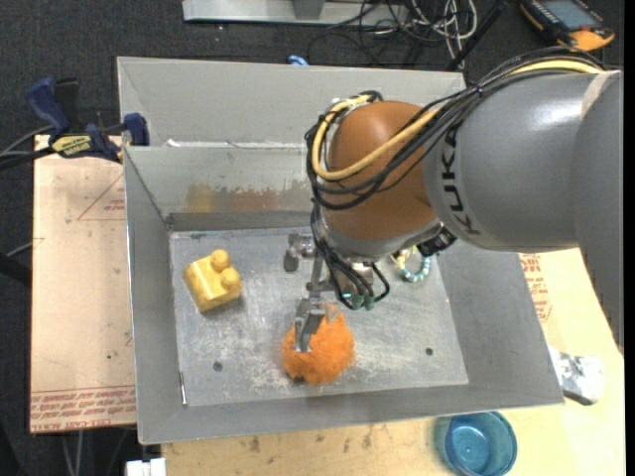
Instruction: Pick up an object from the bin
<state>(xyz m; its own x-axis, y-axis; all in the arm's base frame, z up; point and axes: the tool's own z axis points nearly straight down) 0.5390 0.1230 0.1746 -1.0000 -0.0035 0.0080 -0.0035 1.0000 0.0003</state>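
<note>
Fingers (pixel 305 327) pinch into the upper left of the orange fuzzy ball (pixel 325 355), near the bin's (pixel 149 365) front edge. That hold looks shallow and off-centre, so lift straight and gently, lest the fluff slip free.

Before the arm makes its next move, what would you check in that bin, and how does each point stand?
1. Gripper on a target: ok. It is down on the fuzzy orange ball, front middle of the bin.
2. Hold on the ball: cannot tell. The fuzz hides the tip.
3. Neighbours clear: ok. The yellow block lies apart, to the left.
4. Small teal thing: ok. It lies apart from the ball, to the right, partly under the arm.
5. Room to the walls: ok. The ball sits on the floor, off the front wall.
</note>
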